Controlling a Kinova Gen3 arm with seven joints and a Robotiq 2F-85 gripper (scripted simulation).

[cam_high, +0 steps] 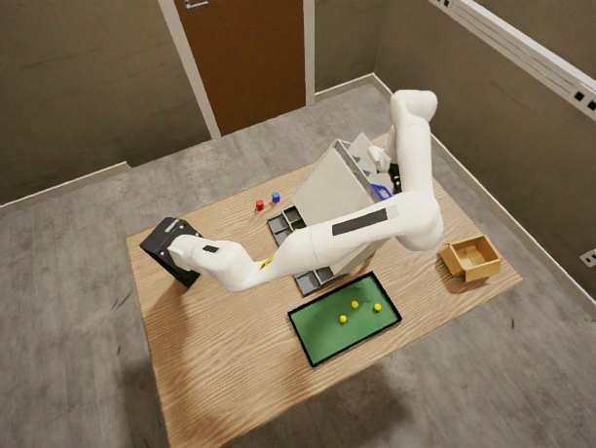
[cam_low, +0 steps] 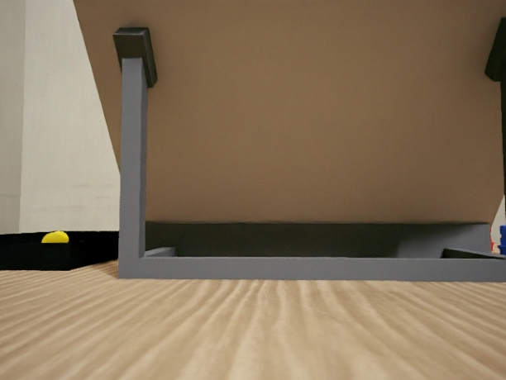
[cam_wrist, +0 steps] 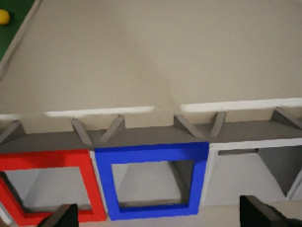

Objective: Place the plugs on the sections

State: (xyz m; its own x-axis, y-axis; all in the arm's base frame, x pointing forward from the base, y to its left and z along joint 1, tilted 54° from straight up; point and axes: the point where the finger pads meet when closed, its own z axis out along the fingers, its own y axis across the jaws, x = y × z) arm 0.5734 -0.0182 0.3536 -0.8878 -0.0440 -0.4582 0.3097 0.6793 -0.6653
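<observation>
My gripper [cam_high: 395, 178] [cam_wrist: 160, 213] is open and empty over the funnels at the cover's top edge. The blue-banded funnel [cam_high: 381, 187] [cam_wrist: 153, 153] is between the fingertips in the wrist view, with the red-banded funnel [cam_wrist: 44, 159] to its left. The pale sloping cover [cam_high: 331, 187] [cam_wrist: 148, 59] hides the pipes. The red plug [cam_high: 260, 205] and blue plug [cam_high: 276, 198] stand on the table beyond the grey section tray [cam_high: 308, 283]. Three yellow marbles [cam_high: 354, 304] [cam_high: 377, 307] [cam_high: 343, 318] lie in the green tray [cam_high: 316, 341]. A small yellow spot [cam_high: 296, 231] shows in a section.
An unbanded funnel [cam_wrist: 237, 146] is right of the blue one in the wrist view. An open cardboard box [cam_high: 458, 265] stands at the table's right. My arm [cam_high: 316, 248] stretches above the cover from its black base [cam_high: 170, 243] at the left. The exterior view shows the grey stand [cam_low: 289, 268].
</observation>
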